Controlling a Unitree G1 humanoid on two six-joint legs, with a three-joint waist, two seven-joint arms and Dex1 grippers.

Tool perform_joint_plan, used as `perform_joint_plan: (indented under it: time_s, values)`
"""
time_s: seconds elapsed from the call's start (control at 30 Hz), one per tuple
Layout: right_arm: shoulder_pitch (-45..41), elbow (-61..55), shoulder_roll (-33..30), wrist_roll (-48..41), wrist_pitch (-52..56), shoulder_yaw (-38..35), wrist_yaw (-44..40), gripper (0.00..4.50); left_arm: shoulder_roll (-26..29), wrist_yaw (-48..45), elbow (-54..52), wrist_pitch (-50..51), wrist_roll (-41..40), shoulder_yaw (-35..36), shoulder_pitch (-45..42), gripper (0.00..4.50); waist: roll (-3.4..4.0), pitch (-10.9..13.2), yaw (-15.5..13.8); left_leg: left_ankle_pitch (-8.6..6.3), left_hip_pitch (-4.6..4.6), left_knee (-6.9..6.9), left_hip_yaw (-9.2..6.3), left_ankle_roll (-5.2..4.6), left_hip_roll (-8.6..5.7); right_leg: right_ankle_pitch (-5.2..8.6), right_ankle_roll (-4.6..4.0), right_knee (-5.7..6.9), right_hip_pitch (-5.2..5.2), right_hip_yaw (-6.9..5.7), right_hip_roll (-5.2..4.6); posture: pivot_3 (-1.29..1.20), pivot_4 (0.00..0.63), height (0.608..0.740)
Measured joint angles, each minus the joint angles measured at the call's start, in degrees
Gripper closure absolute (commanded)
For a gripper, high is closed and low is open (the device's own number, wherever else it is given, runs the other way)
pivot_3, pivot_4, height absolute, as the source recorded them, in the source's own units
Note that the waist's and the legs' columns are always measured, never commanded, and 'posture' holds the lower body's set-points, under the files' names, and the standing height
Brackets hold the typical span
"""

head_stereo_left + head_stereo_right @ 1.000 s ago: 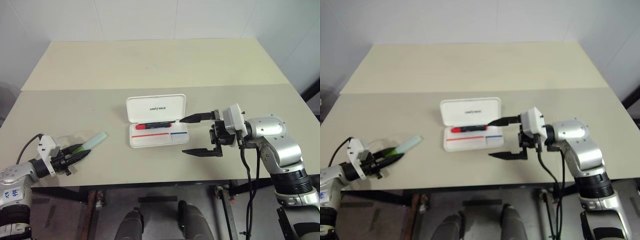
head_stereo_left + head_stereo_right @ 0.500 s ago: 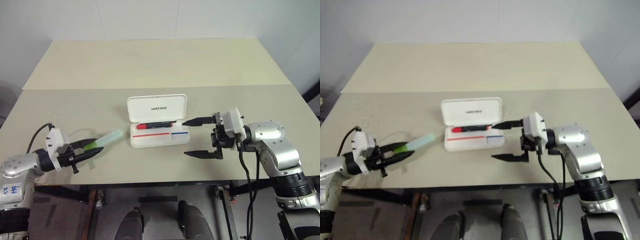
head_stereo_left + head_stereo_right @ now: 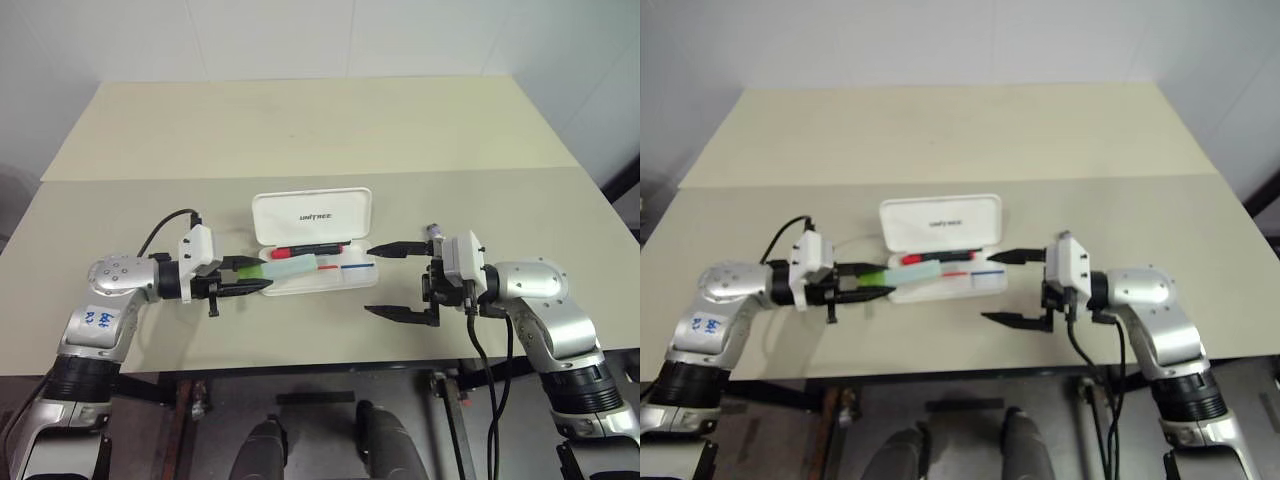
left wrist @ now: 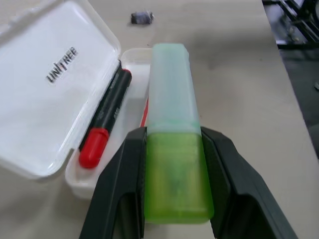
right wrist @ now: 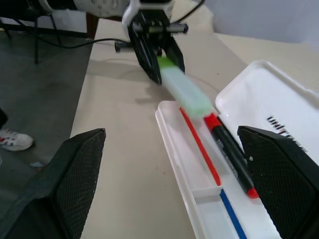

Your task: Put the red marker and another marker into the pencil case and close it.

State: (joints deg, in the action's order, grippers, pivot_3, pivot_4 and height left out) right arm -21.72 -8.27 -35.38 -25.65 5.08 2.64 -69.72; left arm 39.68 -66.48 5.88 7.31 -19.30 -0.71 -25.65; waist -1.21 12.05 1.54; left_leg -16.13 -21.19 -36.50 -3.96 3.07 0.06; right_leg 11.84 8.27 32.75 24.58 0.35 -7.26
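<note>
Green marker [image 4: 173, 149] is clamped in left pincer [image 3: 243, 281] over open pencil case [image 3: 312, 215] for dropping in; right pincer [image 3: 398, 282] is spread wide.

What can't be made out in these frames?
- Green marker: the left gripper covers its sides.
- Red marker: partly covered by the green marker in the head views.
- Small grey piece on the table beyond the case: too small to identify.
- Right gripper: finger bases cut off by the right wrist view's edges.
</note>
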Motion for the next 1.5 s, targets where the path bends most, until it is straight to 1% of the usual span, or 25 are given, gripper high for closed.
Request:
perform_joint_plan:
  time_s: [0.2, 0.43, 0.73, 0.8, 0.87, 1.07, 1.3, 1.5]
  values:
    - [3.2, -5.1, -0.3, 0.0, 1.1, -1.1, 4.1, 0.00, -4.0, -2.0, 9.0, -5.3, 3.9, -4.2, -5.6, 3.36, -0.01, 0.0, -0.1, 0.00, -0.03, -0.04, 0.00, 0.00, -0.01, -0.02, 0.02, -0.08, -0.01, 0.00, 0.00, 0.00, 0.150, 0.740]
    - [6.7, -9.7, -1.4, -0.1, 2.8, -3.0, 7.6, 0.00, -7.6, -4.3, 17.4, -10.1, 5.5, -5.5, -10.2, 3.36, -0.02, 0.0, -0.4, -0.01, -0.06, -0.13, 0.00, -0.02, -0.02, -0.03, 0.05, -0.09, -0.03, 0.01, -0.01, 0.00, 0.150, 0.740]
    - [7.8, -13.0, -2.2, -0.4, 4.5, -3.2, 10.2, 0.00, -10.0, -4.5, 23.8, -12.4, 7.3, -6.6, -12.7, 3.36, -0.03, 0.0, -0.3, -0.07, -0.12, -0.50, 0.00, -0.13, -0.03, -0.04, 0.07, -0.03, -0.10, 0.02, -0.01, 0.00, 0.150, 0.740]
    - [8.0, -13.4, -2.2, -0.5, 4.9, -3.3, 10.5, 0.00, -10.2, -4.5, 24.6, -12.3, 7.5, -6.7, -12.7, 2.62, -0.04, 0.0, -0.2, -0.07, -0.13, -0.53, 0.00, -0.13, -0.03, -0.04, 0.08, -0.04, -0.10, 0.01, -0.01, 0.00, 0.150, 0.740]
    - [8.0, -13.7, -2.2, -0.5, 5.0, -3.3, 10.7, 0.00, -10.3, -4.3, 25.5, -12.4, 7.8, -6.7, -13.5, 2.04, -0.04, 0.0, -0.3, -0.07, -0.13, -0.55, -0.01, -0.13, -0.03, -0.04, 0.07, -0.02, -0.11, 0.01, -0.01, 0.00, 0.150, 0.740]
    - [7.8, -13.7, -2.2, -0.5, 5.0, -3.2, 11.4, 0.00, -11.0, -4.4, 25.8, -12.2, 7.9, -6.6, -13.8, 0.02, -0.04, 0.0, -0.3, -0.07, -0.13, -0.56, -0.01, -0.13, -0.03, -0.04, 0.08, -0.03, -0.12, 0.02, -0.01, 0.00, 0.150, 0.740]
    - [6.9, -13.7, -1.9, -0.5, 5.0, -3.1, 11.6, 0.00, -10.9, -5.2, 21.2, -9.4, 7.1, -6.5, -13.7, 0.02, -0.05, 0.0, -0.3, -0.07, -0.13, -0.56, -0.01, -0.13, -0.03, -0.04, 0.08, -0.03, -0.12, 0.02, -0.01, 0.00, 0.150, 0.740]
    - [6.3, -12.1, -0.3, -0.2, 5.3, -3.0, 13.4, 0.00, -10.6, -5.5, 17.1, -8.3, 6.0, -6.0, -12.2, 0.02, -0.05, 0.0, -0.2, -0.07, -0.12, -0.56, -0.01, -0.13, -0.03, -0.04, 0.07, -0.01, -0.12, 0.03, -0.01, 0.00, 0.150, 0.740]
